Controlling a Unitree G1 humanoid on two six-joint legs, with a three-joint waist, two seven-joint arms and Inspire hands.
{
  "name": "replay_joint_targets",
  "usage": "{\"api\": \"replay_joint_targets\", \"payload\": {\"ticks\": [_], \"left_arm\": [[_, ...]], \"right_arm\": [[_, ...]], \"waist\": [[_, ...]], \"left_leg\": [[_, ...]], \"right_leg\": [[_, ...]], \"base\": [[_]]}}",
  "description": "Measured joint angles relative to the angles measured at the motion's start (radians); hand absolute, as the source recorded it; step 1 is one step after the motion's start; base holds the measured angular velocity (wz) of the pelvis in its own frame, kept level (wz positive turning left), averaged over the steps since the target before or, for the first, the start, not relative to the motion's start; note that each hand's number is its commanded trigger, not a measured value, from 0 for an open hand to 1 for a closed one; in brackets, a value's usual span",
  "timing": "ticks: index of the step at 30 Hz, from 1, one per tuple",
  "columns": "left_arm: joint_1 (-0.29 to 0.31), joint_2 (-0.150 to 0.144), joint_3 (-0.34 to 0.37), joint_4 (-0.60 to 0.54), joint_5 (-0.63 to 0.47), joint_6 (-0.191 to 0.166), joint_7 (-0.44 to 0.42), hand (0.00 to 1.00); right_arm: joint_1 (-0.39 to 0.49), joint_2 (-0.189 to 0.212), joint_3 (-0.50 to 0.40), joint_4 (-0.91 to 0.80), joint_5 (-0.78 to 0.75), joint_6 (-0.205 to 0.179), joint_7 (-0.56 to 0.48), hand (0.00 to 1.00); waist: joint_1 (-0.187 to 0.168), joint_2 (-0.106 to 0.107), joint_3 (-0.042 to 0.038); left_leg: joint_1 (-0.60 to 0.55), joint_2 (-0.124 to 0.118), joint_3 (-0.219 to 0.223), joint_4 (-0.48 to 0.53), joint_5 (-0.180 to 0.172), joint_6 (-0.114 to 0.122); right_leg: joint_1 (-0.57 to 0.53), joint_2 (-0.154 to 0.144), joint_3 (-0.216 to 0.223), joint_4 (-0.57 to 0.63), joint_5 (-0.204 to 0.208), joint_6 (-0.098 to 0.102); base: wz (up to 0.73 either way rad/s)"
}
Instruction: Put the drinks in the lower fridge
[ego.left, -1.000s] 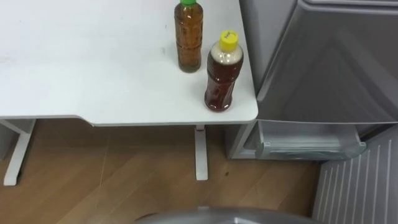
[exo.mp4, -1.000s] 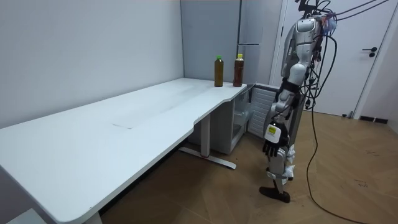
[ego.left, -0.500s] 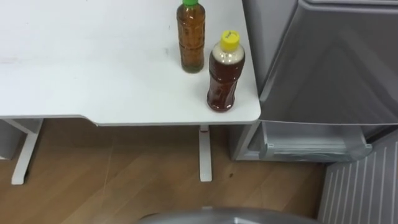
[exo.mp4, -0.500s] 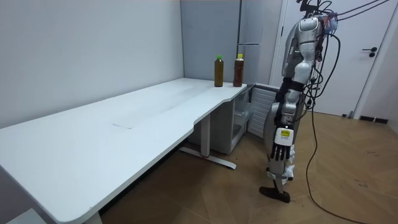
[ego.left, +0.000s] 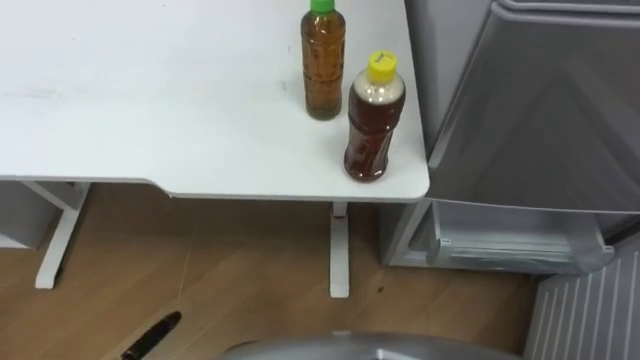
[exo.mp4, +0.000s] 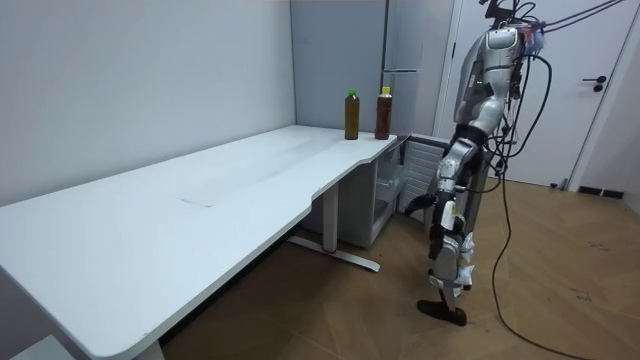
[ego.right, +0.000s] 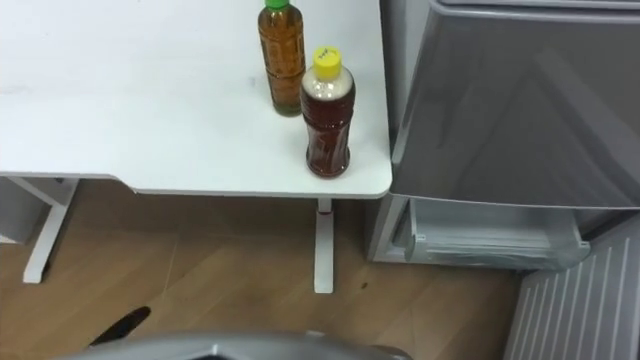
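Note:
Two drink bottles stand near the right front corner of the white table (ego.left: 150, 100). One holds amber drink under a green cap (ego.left: 323, 62); the darker one with a yellow cap (ego.left: 374, 120) stands closer to the edge. Right of the table is the grey fridge (ego.left: 530, 100), and its lower compartment (ego.left: 510, 245) stands open with a pale shelf showing. My left hand (ego.left: 150, 337) shows as dark straight fingers low at the left, over the floor and well short of the bottles. In the room view I stand a step from the table corner, left hand (exo.mp4: 443, 212) lifted forward.
The lower fridge door (ego.left: 590, 310) hangs open at the bottom right, ribbed on its inside. A white table leg (ego.left: 340, 250) stands under the corner beside the fridge. Wooden floor (ego.left: 230, 290) lies between me and the table.
My left arm has swung forward from hanging by my leg, and its fingers have come into the lower left of the eye view. The camera has shifted; the bottles have not moved.

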Motion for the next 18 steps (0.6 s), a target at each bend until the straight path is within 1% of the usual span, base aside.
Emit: {"api": "replay_joint_targets", "payload": {"ticks": [1,2,3,4,5,6,7,9,10,11,12,13,14,15,16,18], "left_arm": [[0.001,0.0,0.006,-0.027,-0.011,-0.004,0.023,0.0],[0.002,0.0,0.015,-0.082,-0.015,-0.019,0.064,0.0],[0.004,0.0,0.015,-0.13,-0.015,-0.047,0.1,0.0],[0.004,0.001,0.016,-0.152,-0.015,-0.06,0.115,0.0],[0.004,0.001,0.017,-0.194,-0.014,-0.085,0.153,0.0],[0.003,0.0,0.017,-0.231,-0.003,-0.107,0.193,0.0],[0.003,0.0,0.016,-0.256,0.005,-0.115,0.216,0.0],[0.004,0.0,0.014,-0.348,0.063,-0.16,0.315,0.0],[0.004,0.0,0.011,-0.372,0.087,-0.173,0.338,0.0],[0.004,0.0,0.01,-0.418,0.126,-0.194,0.376,0.0],[0.004,0.001,0.011,-0.47,0.18,-0.203,0.407,0.0],[0.004,0.001,0.011,-0.49,0.217,-0.21,0.42,0.0],[0.002,0.003,0.012,-0.519,0.296,-0.226,0.442,0.0],[0.003,0.004,0.012,-0.569,0.357,-0.233,0.468,0.0],[0.002,0.004,0.012,-0.599,0.376,-0.235,0.479,0.0],[-0.002,0.008,0.009,-0.708,0.465,-0.251,0.507,0.0]], "right_arm": [[0.001,0.0,-0.001,-0.003,-0.003,0.0,-0.001,0.0],[-0.001,0.0,-0.007,-0.008,-0.015,-0.002,-0.001,0.0],[-0.002,-0.002,-0.008,-0.013,-0.019,-0.008,-0.005,0.0],[-0.002,-0.003,-0.008,-0.017,-0.019,-0.01,-0.006,0.0],[-0.001,-0.005,-0.008,-0.02,-0.019,-0.017,-0.01,0.0],[0.002,-0.006,-0.008,-0.026,-0.018,-0.021,-0.015,0.0],[0.006,-0.005,-0.008,-0.032,-0.018,-0.023,-0.017,0.0],[0.028,-0.005,-0.007,-0.045,-0.015,-0.048,-0.036,0.0],[0.032,-0.005,-0.006,-0.05,-0.015,-0.05,-0.038,0.0],[0.032,-0.005,-0.005,-0.051,-0.016,-0.052,-0.043,0.0],[0.036,-0.004,-0.005,-0.051,-0.018,-0.056,-0.044,0.0],[0.038,-0.004,-0.005,-0.05,-0.019,-0.061,-0.044,0.0],[0.039,-0.004,-0.005,-0.048,-0.023,-0.069,-0.043,0.0],[0.039,-0.005,-0.002,-0.047,-0.028,-0.073,-0.044,0.0],[0.04,-0.006,0.0,-0.047,-0.028,-0.075,-0.044,0.0],[0.039,-0.006,0.017,-0.047,-0.017,-0.085,-0.044,0.0]], "waist": [[0.0,-0.001,-0.001],[0.004,0.003,-0.004],[0.006,0.001,-0.0054],[0.006,0.001,-0.0062],[0.01,0.002,-0.0086],[0.013,0.002,-0.0093],[0.013,0.002,-0.0093],[0.019,0.003,-0.0093],[0.021,0.003,-0.0092],[0.027,0.005,-0.0095],[0.027,0.006,-0.0093],[0.027,0.006,-0.0091],[0.026,0.006,-0.0087],[0.025,0.007,-0.008],[0.024,0.007,-0.0079],[0.027,0.003,-0.0052]], "left_leg": [[-0.002,0.0,-0.001,0.0,0.0,0.0],[-0.004,0.0,-0.002,0.0,0.0,0.0],[-0.006,0.0,-0.003,-0.001,0.001,0.0],[-0.005,0.0,-0.003,-0.002,0.001,0.0],[-0.003,0.0,-0.003,-0.002,0.001,0.0],[-0.002,0.0,-0.005,0.001,0.001,0.0],[-0.003,0.0,-0.006,0.001,0.001,0.0],[-0.004,0.0,-0.007,0.0,0.001,0.0],[-0.004,0.0,-0.008,0.0,0.001,0.0],[-0.004,-0.001,-0.008,-0.001,0.001,0.0],[-0.001,-0.002,-0.016,-0.001,0.001,0.0],[0.001,-0.002,-0.018,-0.001,0.001,0.0],[0.008,-0.002,-0.019,-0.003,0.001,0.0],[0.005,-0.002,-0.022,-0.004,0.001,0.0],[0.0,-0.002,-0.026,-0.002,0.001,0.0],[-0.005,-0.002,-0.03,-0.002,0.001,0.0]], "right_leg": [[-0.001,0.0,-0.002,0.0,0.0,0.0],[-0.004,0.0,-0.002,0.001,0.0,0.0],[-0.007,0.0,-0.002,0.003,0.0,0.0],[-0.007,0.0,-0.003,0.004,0.0,0.0],[-0.006,0.0,-0.003,0.003,0.0,0.0],[-0.006,0.0,-0.009,0.003,0.0,0.0],[-0.007,0.0,-0.011,0.003,0.0,0.0],[-0.009,-0.001,-0.015,0.003,0.0,0.0],[-0.009,-0.001,-0.015,0.003,0.0,0.0],[-0.008,-0.001,-0.016,0.002,0.0,0.0],[0.0,-0.002,-0.019,-0.002,0.0,0.0],[0.002,-0.002,-0.02,-0.002,0.0,0.0],[0.006,-0.001,-0.018,-0.001,0.0,0.0],[0.006,-0.001,-0.023,-0.002,0.0,0.0],[0.004,-0.001,-0.027,-0.002,0.0,0.0],[0.004,0.0,-0.035,-0.002,0.0,0.0]], "base": [[0.05],[0.03],[0.0],[0.0],[-0.03],[0.0],[0.0],[0.0],[0.0],[0.07],[0.1],[0.11],[0.06],[0.05],[0.1],[0.08]]}}
